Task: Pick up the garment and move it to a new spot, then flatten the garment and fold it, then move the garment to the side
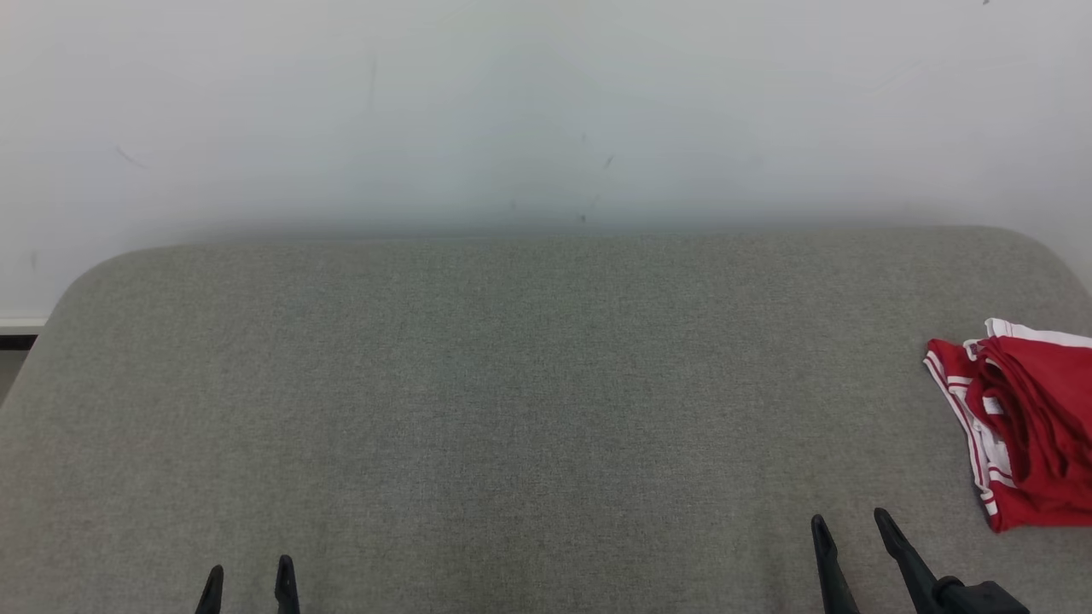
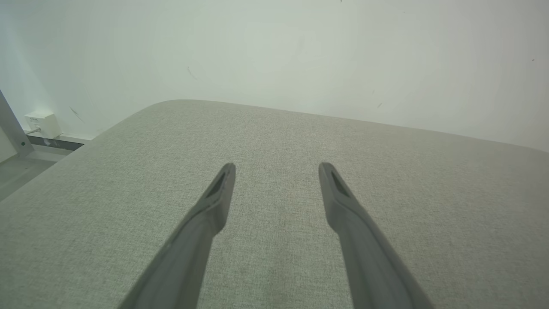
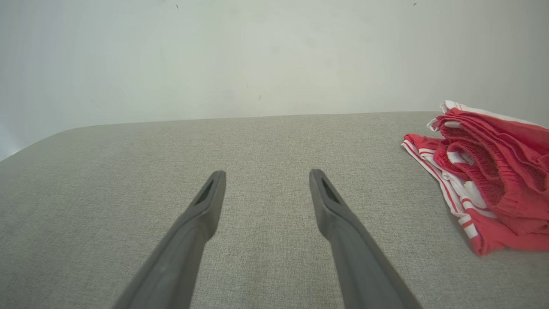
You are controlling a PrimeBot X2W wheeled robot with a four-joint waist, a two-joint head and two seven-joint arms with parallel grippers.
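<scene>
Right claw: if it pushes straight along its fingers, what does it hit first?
Probably the grey padded surface, short of the white wall; the tilt is hard to judge. The right claw aims left of the red garment, so it should miss it.

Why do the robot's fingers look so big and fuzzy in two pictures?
Left wrist view: the left gripper sits close to the wide-angle lens, so it looms large and soft. Right wrist view: same for the right gripper; the red garment looks sharp. Head view: even light, no glare.
</scene>
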